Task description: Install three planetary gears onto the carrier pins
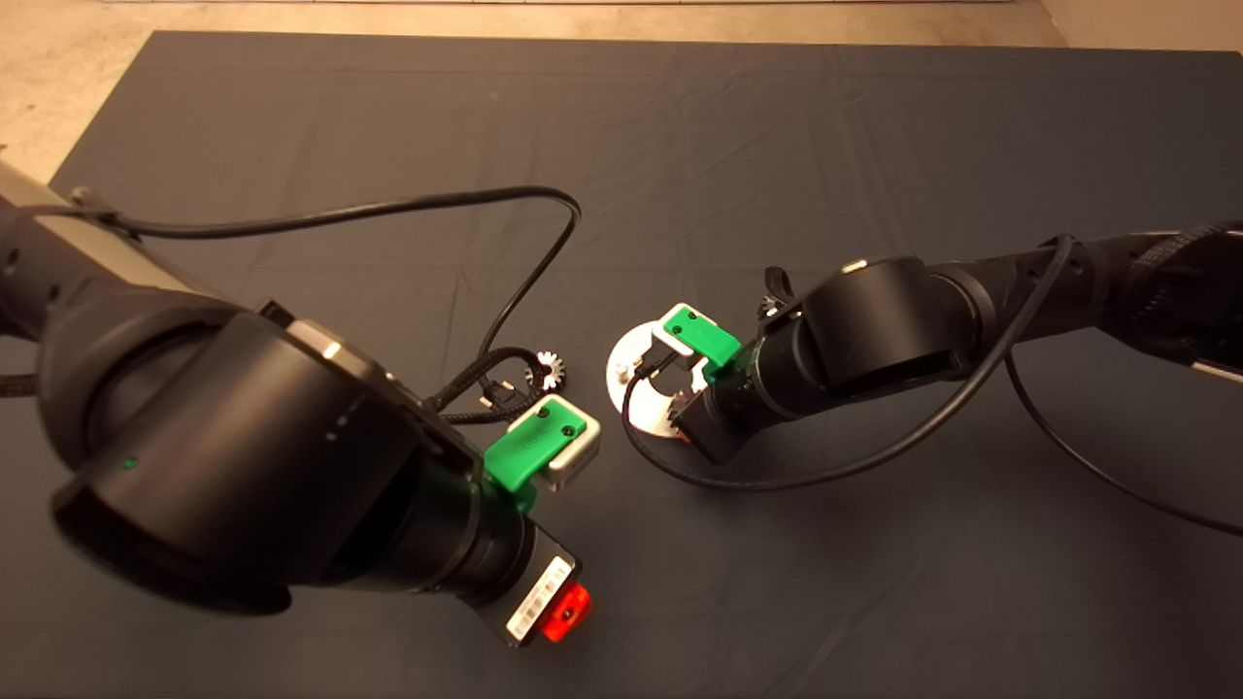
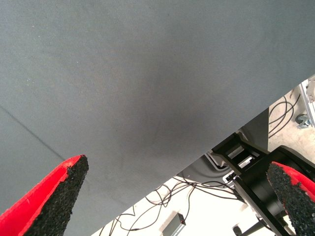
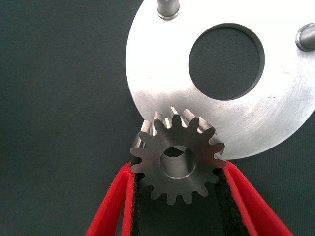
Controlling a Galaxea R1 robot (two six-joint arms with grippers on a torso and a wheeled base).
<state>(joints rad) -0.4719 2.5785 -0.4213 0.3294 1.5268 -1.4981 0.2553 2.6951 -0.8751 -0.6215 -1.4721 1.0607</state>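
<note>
My right gripper (image 3: 178, 167) is shut on a small steel planetary gear (image 3: 176, 164), held by its teeth between the red fingers (image 3: 123, 196). The gear hangs over the rim of the round silver carrier disc (image 3: 147, 73), which has a large centre hole. Two carrier pins (image 3: 167, 9) (image 3: 306, 37) stand bare on the disc. In the head view the disc (image 1: 626, 364) lies mid-mat, half hidden by the right wrist and gripper (image 1: 680, 427). Another gear (image 1: 546, 369) lies on the mat left of the disc. My left gripper (image 1: 566, 614) hovers open near the front, holding nothing.
A toothed piece, seemingly a gear (image 1: 767, 307), peeks out behind the right arm. Black cables (image 1: 524, 282) loop over the mat by the loose gear. The left wrist view shows bare mat (image 2: 147, 98), its edge, and floor with cables (image 2: 162, 196) beyond.
</note>
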